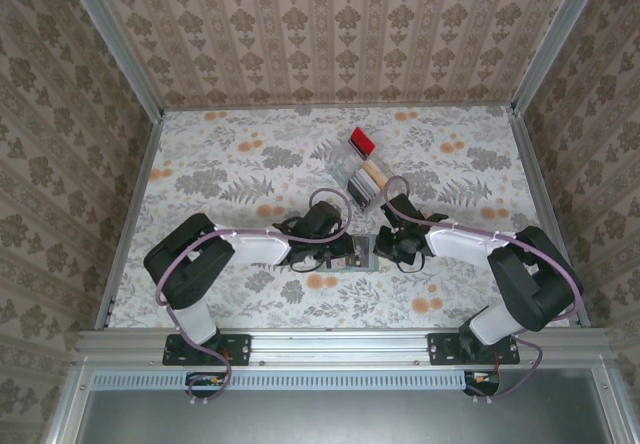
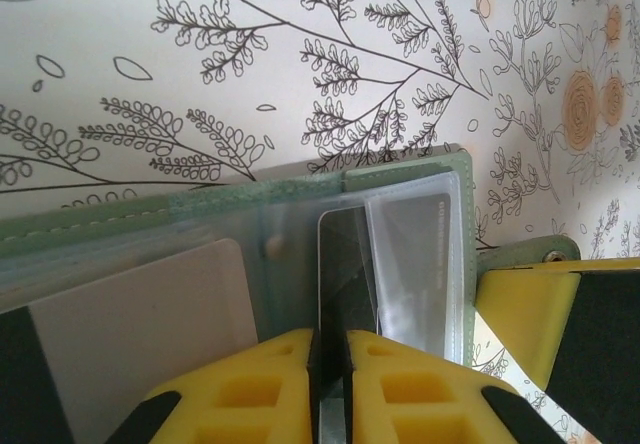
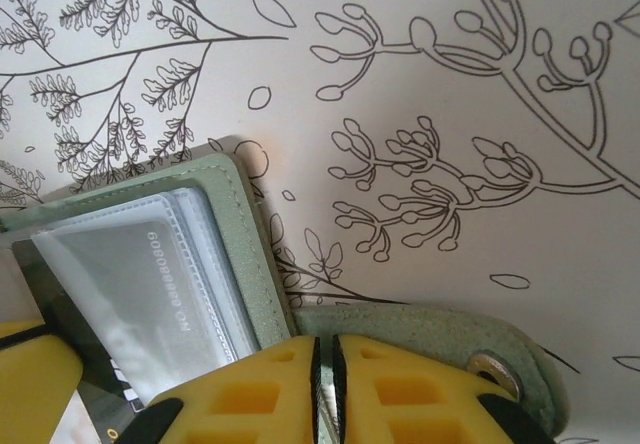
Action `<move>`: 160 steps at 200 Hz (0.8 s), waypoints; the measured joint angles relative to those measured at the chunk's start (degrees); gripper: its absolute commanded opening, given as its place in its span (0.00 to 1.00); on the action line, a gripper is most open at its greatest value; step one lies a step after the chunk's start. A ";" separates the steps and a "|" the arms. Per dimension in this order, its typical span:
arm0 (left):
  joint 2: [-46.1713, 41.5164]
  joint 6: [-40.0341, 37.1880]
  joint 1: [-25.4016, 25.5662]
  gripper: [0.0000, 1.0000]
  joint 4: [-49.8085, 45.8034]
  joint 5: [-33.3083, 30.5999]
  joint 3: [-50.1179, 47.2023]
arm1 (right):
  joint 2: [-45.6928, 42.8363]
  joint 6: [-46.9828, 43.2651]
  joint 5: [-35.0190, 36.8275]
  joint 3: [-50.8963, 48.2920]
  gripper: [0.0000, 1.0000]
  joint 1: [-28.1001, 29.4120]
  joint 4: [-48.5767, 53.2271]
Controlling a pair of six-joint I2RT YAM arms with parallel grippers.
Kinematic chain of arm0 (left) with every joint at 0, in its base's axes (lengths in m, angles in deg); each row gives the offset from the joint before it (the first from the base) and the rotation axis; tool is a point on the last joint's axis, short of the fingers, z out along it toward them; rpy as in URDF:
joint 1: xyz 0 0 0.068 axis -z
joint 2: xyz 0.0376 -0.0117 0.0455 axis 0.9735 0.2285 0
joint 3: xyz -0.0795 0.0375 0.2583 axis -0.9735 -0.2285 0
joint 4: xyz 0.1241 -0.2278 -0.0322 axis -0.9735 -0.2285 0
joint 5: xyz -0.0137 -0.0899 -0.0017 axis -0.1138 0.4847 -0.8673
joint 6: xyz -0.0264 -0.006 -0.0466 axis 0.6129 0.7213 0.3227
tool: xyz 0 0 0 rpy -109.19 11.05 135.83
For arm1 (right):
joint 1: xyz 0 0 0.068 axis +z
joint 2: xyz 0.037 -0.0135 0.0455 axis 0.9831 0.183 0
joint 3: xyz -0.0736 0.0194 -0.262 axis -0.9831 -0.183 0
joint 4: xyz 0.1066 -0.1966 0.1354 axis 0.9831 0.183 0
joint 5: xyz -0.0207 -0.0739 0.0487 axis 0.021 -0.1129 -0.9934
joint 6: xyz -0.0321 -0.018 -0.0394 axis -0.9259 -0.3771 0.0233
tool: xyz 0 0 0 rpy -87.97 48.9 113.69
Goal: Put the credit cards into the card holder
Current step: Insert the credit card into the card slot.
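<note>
Pinching the thin dark grey plastic card [image 2: 345, 264] in my left gripper [image 2: 328, 349], I point it into a clear pocket [image 2: 415, 264] of the flat sage-green folding wallet [image 2: 150, 214]. My right gripper [image 3: 325, 354] squeezes its strap [image 3: 420, 329] so nothing slides.

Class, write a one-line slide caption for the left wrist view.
Left gripper pinches a dark card at a clear sleeve of the open green card holder, a beige card pocketed beside it.

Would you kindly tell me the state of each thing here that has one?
card holder: open.
dark grey card: partly slid into a clear sleeve.
left gripper: shut on dark grey card.
right gripper: shut on card holder's strap.
clear tray: holding spare cards.
</note>
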 measured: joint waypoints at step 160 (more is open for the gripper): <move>2.47 -1.62 0.33 0.26 -2.60 1.46 3.89 | -0.35 1.55 -1.88 -1.66 0.09 -0.66 -3.13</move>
